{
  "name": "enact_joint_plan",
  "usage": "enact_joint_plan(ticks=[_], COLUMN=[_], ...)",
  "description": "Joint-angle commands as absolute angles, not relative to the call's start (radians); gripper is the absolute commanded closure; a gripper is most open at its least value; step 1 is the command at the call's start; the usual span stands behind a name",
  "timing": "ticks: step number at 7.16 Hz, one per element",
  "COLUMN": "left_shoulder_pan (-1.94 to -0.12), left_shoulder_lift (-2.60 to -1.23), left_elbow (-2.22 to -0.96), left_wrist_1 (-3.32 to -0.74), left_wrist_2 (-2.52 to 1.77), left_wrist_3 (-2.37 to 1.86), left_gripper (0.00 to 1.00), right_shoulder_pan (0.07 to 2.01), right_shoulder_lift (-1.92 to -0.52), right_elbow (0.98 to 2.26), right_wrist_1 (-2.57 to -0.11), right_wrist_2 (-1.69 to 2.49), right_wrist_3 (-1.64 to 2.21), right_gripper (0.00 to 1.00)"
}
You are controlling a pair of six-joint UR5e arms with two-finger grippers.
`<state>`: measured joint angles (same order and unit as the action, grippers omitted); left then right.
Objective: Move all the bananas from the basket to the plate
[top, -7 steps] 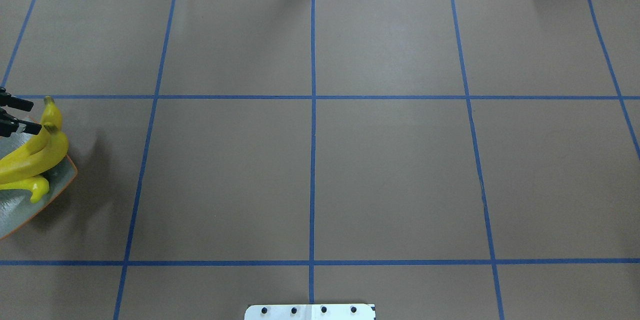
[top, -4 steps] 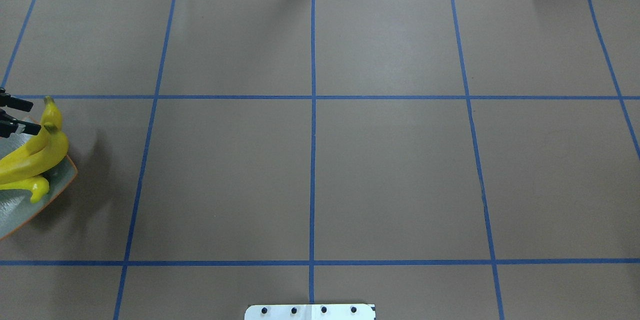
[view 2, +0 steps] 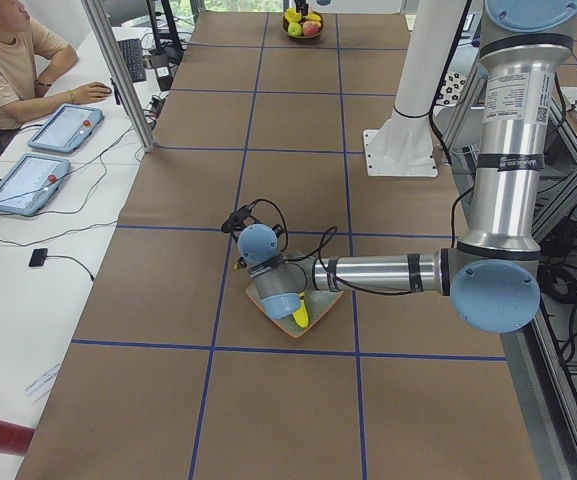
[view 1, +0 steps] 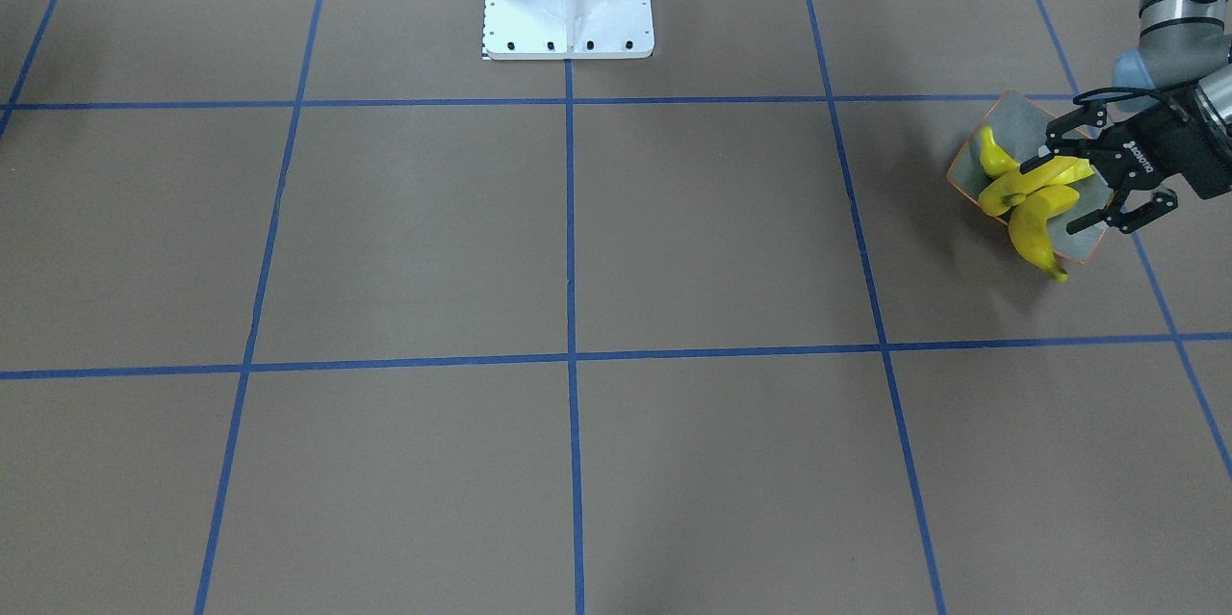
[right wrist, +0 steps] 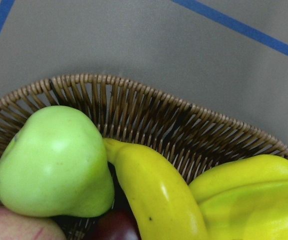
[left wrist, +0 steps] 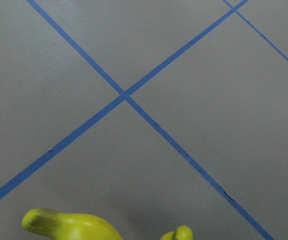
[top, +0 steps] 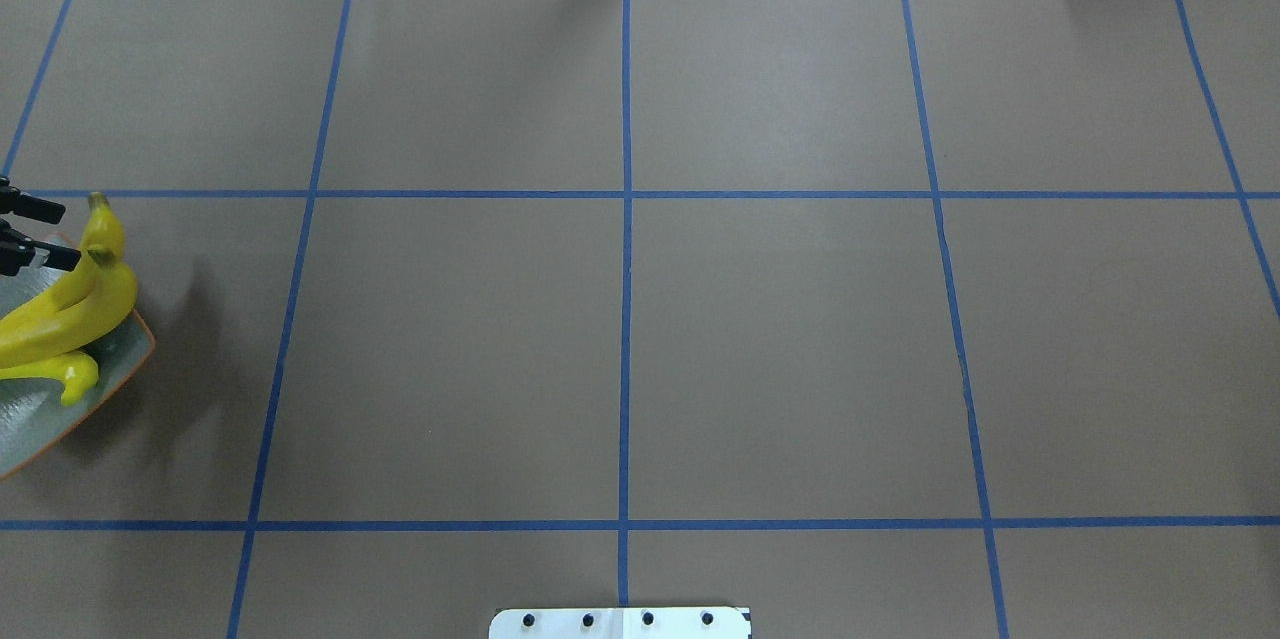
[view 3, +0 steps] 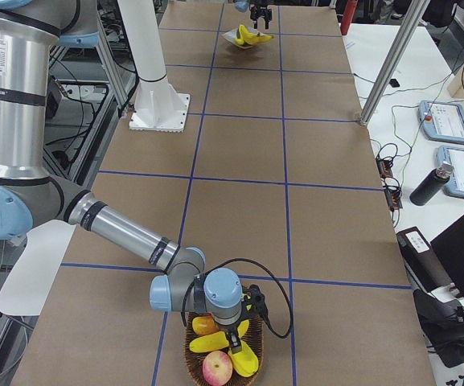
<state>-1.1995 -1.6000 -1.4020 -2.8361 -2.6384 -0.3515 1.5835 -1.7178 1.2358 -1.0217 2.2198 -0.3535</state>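
We read ROBOTIQ on the left gripper [view 1: 1059, 192], its fingers spread above the plate [view 1: 1022, 119] at the table's [top: 640, 369] left edge. The bananas [view 1: 1032, 201] piled there lie crosswise, and one tip overhangs the rim away from the robot. Another banana [right wrist: 156, 195] lies in the basket [right wrist: 148, 110] under the right gripper [view 3: 233, 339]; it looks ripe and yellow.

The table [top: 780, 339] was covered in matt brown paper, marked into large squares by blue tape lines [top: 625, 319], and lay under even light with only soft shadows. Along its far side ran a white desk [view 2: 8, 270] with two tablets [view 2: 65, 128] in blue cases, a keyboard [view 2: 133, 60] and trailing cables [view 2: 28, 235]. A person [view 2: 3, 60] in a beige shirt sat there, and aluminium posts [view 2: 118, 75] rose between desk and table. The right-end view showed the same two tablets and a dark bottle [view 3: 426, 186] on that side.
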Motion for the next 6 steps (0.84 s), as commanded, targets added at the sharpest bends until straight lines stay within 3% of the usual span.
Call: enact_joint_plan(ticks=[1, 3, 4, 5, 6], left_shoulder_pan=[-1.2, -1.2, -1.2, -1.198, -1.198], left_shoulder_lift=[-1.6, -1.6, -1.6, -1.6, -1.598], left_elbow=[-1.402, -1.401, -1.399, -1.397, -1.397], left_wrist_1=[-2.836, -2.836, -2.836, -2.836, -2.836], left_wrist_2=[-2.637, -2.637, -2.637, -2.637, -2.637], left_wrist_3=[-0.351, -0.351, -0.35, -0.348, -0.35], left_gripper=[0.01, 0.01, 0.01, 0.01, 0.01], right_shoulder_pan=[1.582, 1.582, 1.582, 1.582, 1.582], right_shoulder_lift=[-1.736, -1.736, -1.735, -1.732, -1.724], right_elbow=[1.23, 1.23, 1.232, 1.233, 1.242], right_wrist_1=[-0.971, -0.971, -0.971, -0.971, -0.971], right_wrist_2=[2.165, 2.161, 2.161, 2.163, 2.163], right_wrist_3=[-0.36, -0.364, -0.362, -0.356, -0.348], right_gripper=[0.27, 0.27, 0.58, 1.0, 1.0])
